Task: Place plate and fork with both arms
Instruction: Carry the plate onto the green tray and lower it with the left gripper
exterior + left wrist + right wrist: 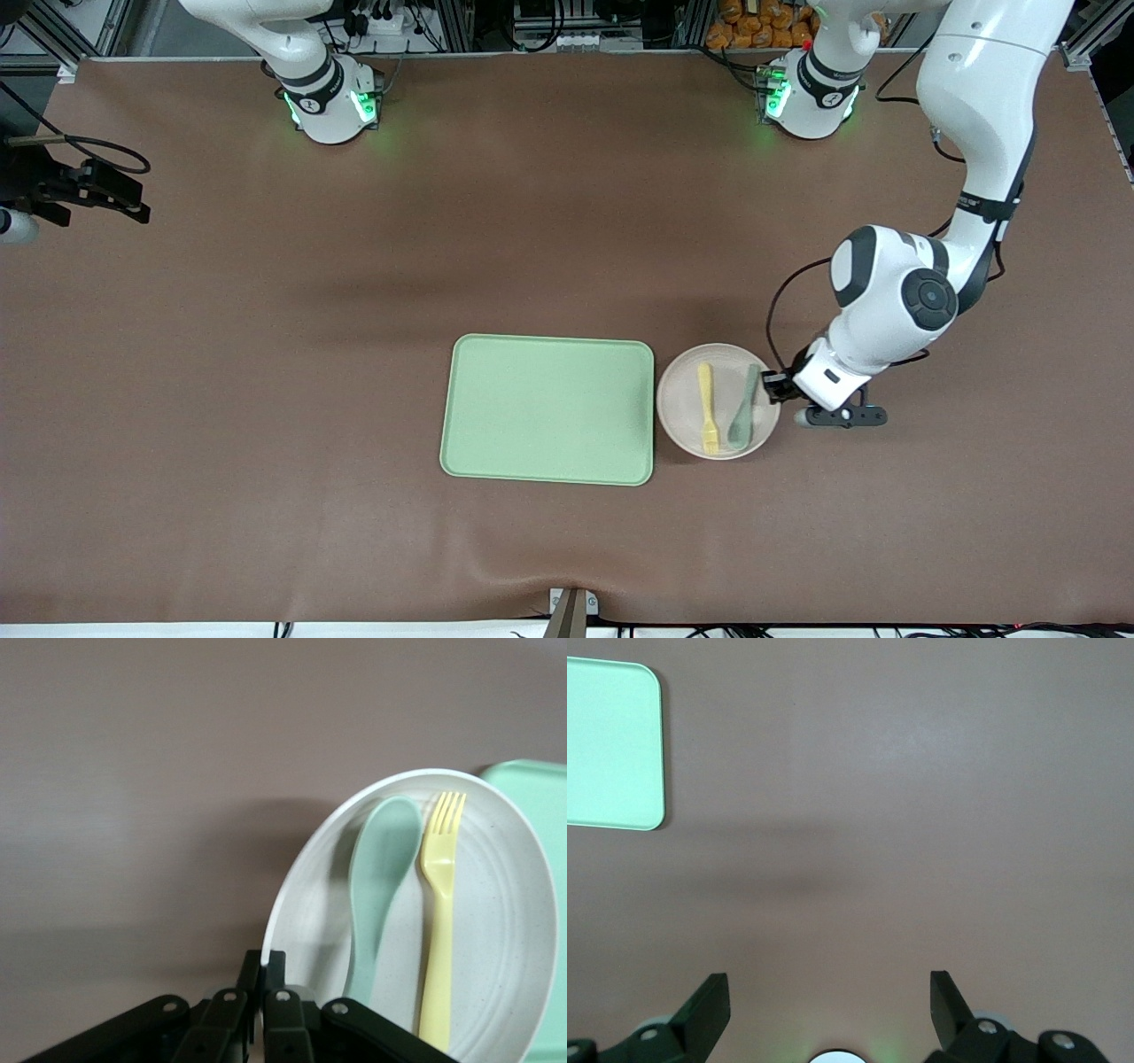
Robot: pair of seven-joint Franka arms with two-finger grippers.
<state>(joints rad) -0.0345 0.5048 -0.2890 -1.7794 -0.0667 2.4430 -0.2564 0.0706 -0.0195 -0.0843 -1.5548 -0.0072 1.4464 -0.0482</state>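
Note:
The off-white plate is held up above the table beside the green tray, toward the left arm's end. The yellow fork and a grey-green spoon lie side by side in it. My left gripper is at the plate's edge that faces away from the tray, shut on the rim. The left wrist view shows the left gripper pinching the plate's rim, with the fork and spoon in it. My right gripper is open and empty over bare table, at the left edge of the front view.
The tray's corner shows in the right wrist view and its edge in the left wrist view. My black right gripper is held up at the table's edge at the right arm's end.

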